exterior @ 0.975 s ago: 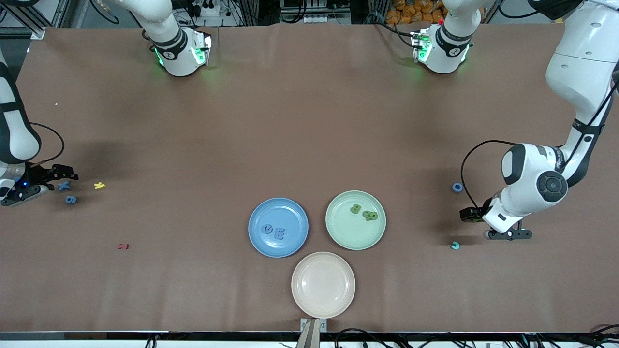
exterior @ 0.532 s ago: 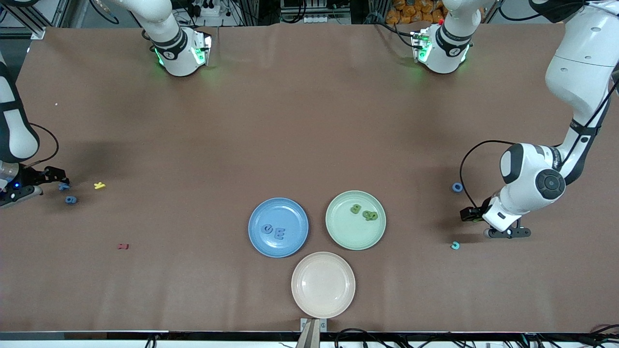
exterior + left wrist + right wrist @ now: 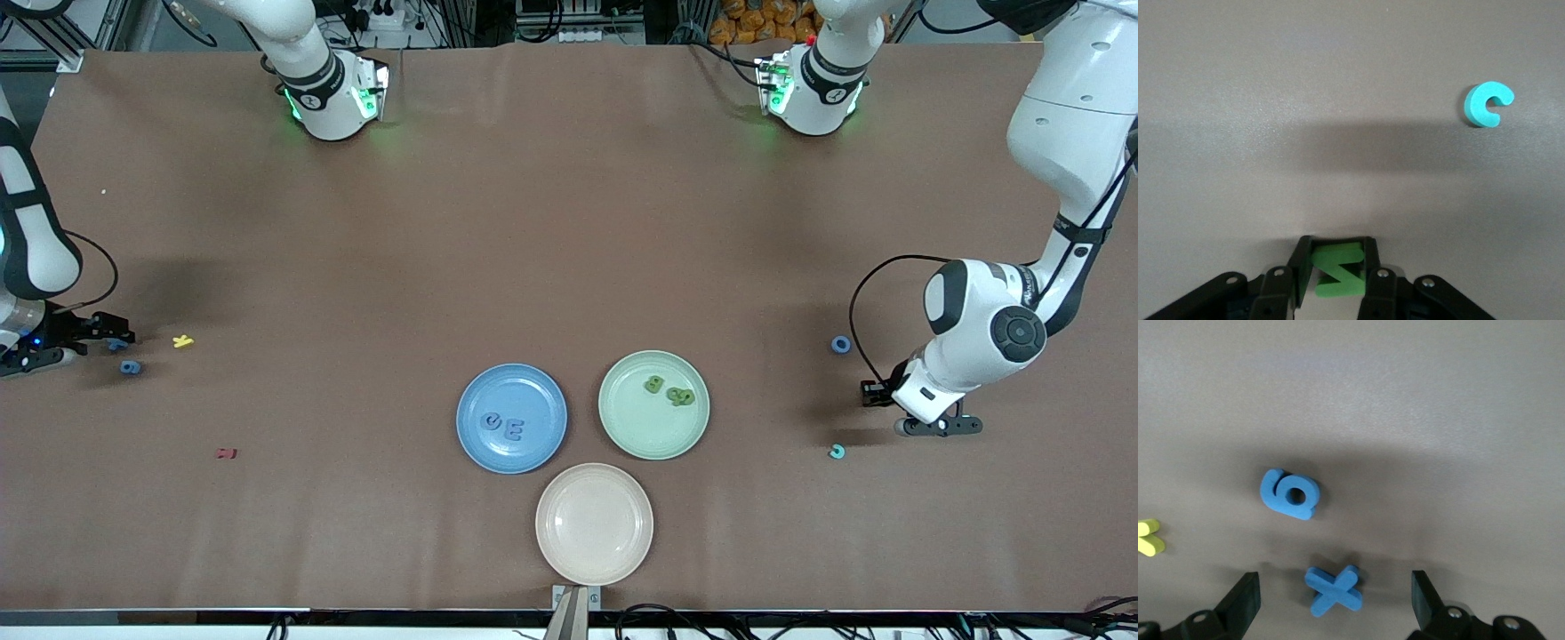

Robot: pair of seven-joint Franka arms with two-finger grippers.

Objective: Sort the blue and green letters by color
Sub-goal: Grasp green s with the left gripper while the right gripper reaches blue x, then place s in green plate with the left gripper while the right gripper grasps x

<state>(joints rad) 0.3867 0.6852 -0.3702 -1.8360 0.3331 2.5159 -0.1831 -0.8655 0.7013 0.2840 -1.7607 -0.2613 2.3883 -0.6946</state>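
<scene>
My left gripper (image 3: 939,426) is shut on a green Z (image 3: 1338,270), low over the table at the left arm's end. My right gripper (image 3: 105,339) is open, its jaws on either side of a blue X (image 3: 1335,590) lying flat at the right arm's end (image 3: 116,345). A blue 6 (image 3: 131,366) lies beside the X and also shows in the right wrist view (image 3: 1290,494). A blue ring letter (image 3: 840,344) lies near the left arm. The blue plate (image 3: 471,400) holds two blue letters (image 3: 502,426). The green plate (image 3: 631,427) holds green letters (image 3: 669,390).
A teal C (image 3: 837,452) lies on the table close to my left gripper and shows in the left wrist view (image 3: 1487,104). A yellow K (image 3: 183,340) lies beside the blue X. A small dark red letter (image 3: 227,453) and a cream plate (image 3: 594,524) lie nearer the camera.
My right gripper has settled lower around the blue X. My left gripper has shifted slightly toward the left arm's end and closed on the green Z.
</scene>
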